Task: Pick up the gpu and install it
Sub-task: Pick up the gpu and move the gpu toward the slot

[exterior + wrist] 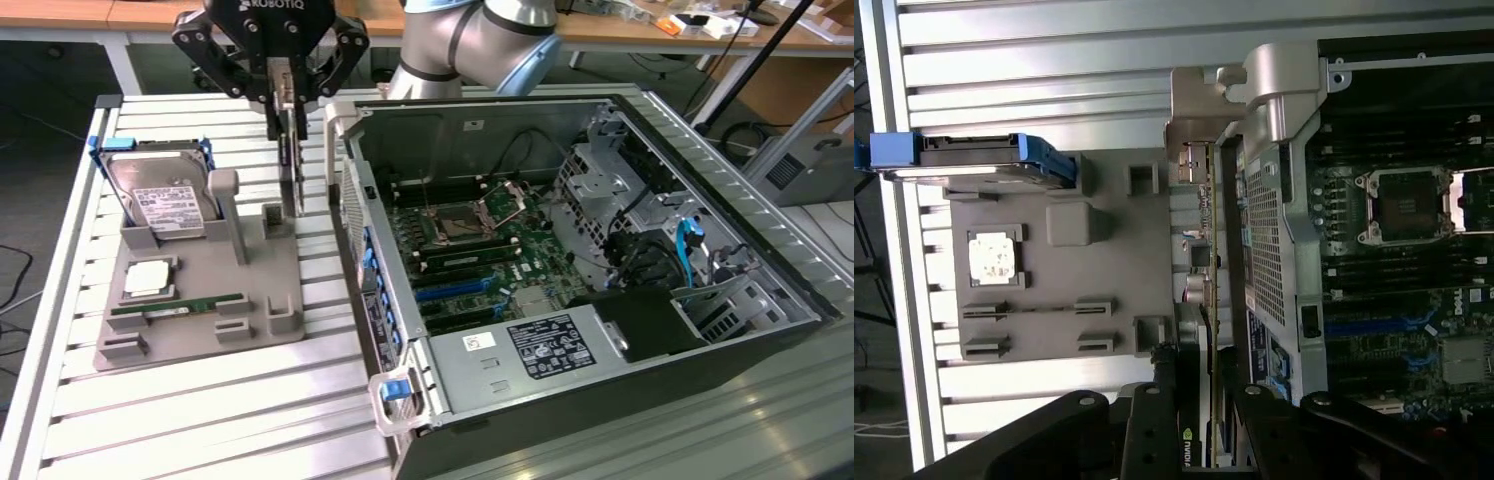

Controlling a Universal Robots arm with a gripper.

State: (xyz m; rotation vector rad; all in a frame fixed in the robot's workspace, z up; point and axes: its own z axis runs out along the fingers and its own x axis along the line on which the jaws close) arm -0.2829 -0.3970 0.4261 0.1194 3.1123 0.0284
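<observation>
The black two-finger gripper [284, 108] [1210, 405] is pressed together on the gpu [290, 170] [1211, 260], a thin dark card with a silvery end bracket. The card hangs directly below the fingers, edge-on, long axis level. Its lower edge is clear of the grey moulded holder, in the air between the holder and the case. The open black tower case [441, 130] lies just beside it on the exterior view's right, its upright side wall standing between the card and the green motherboard [487, 225]. Free room is overhead.
</observation>
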